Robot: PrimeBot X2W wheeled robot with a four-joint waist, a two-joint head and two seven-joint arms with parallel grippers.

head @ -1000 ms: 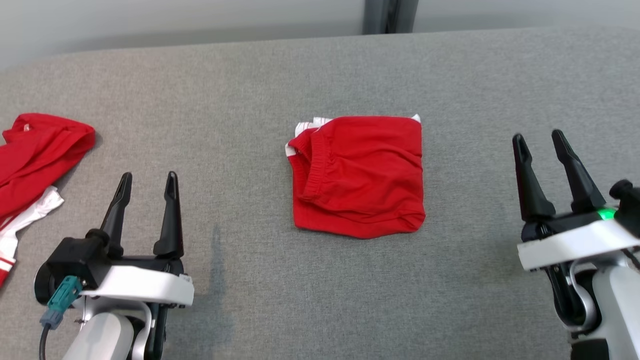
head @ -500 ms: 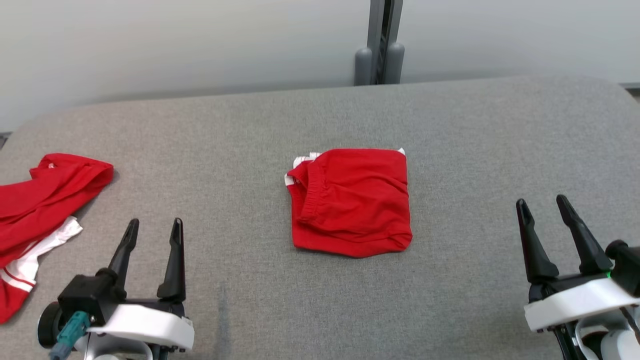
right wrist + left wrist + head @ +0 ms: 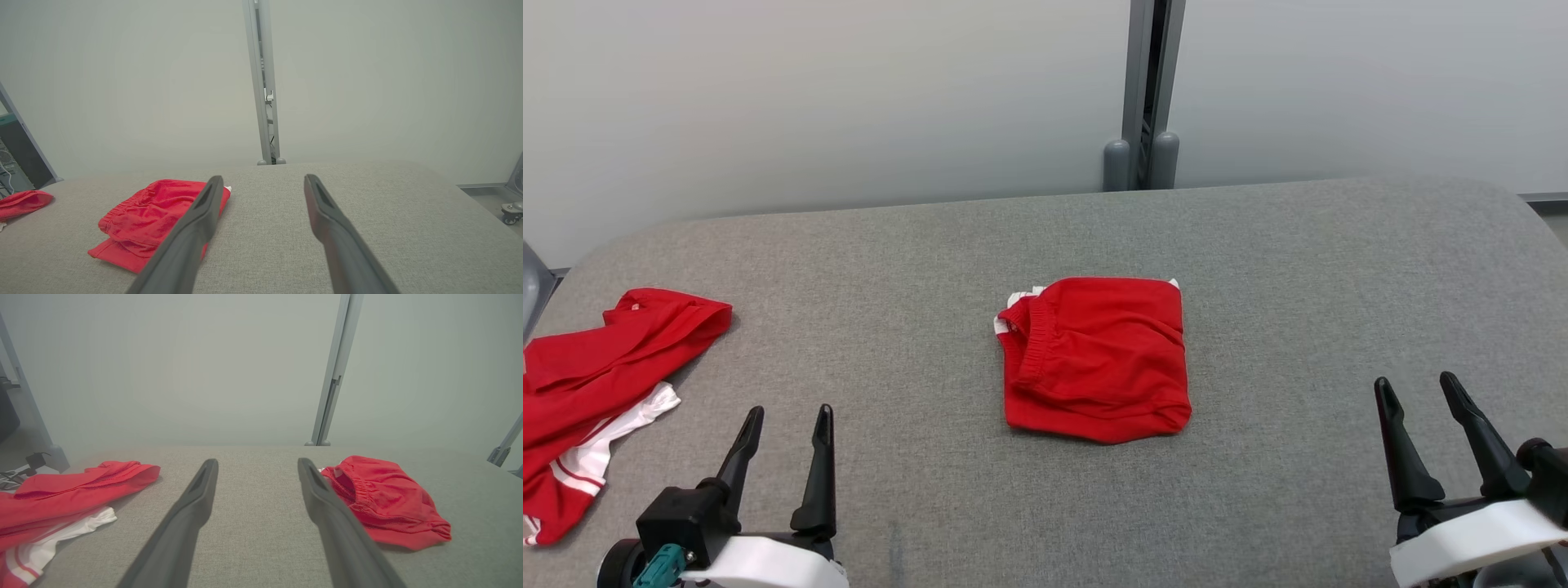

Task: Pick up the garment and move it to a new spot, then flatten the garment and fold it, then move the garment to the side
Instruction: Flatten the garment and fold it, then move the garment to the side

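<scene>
Head view: the red garment [image 3: 1094,359], folded into a compact, nearly square packet, lies flat at the middle of the grey cloth-covered bench [image 3: 1298,269]. Its elastic waistband is turned toward the robot's left, and slivers of white trim show at the two far corners. The left tool [image 3: 791,410] stands at the lower left with its two dark fingers apart and pointing up the view, nothing between them, well apart from the packet. The right tool [image 3: 1414,380] stands at the lower right, likewise spread and empty, also well apart from the packet. The garment lies between the two tools and farther from the robot than either. A second garment [image 3: 596,384], red with white striped trim, lies crumpled at the bench's left edge, well apart from the folded one. Behind the bench rises a pale wall [image 3: 849,98] with a grey upright post [image 3: 1147,90] near its middle. Left wrist view: the folded packet lies beyond and to the right of the spread fingers [image 3: 192,506], the crumpled garment to their left. Right wrist view: the packet lies to the left, its near right corner hidden behind the left-hand finger, with bare bench in the gap between the two fingers
</scene>
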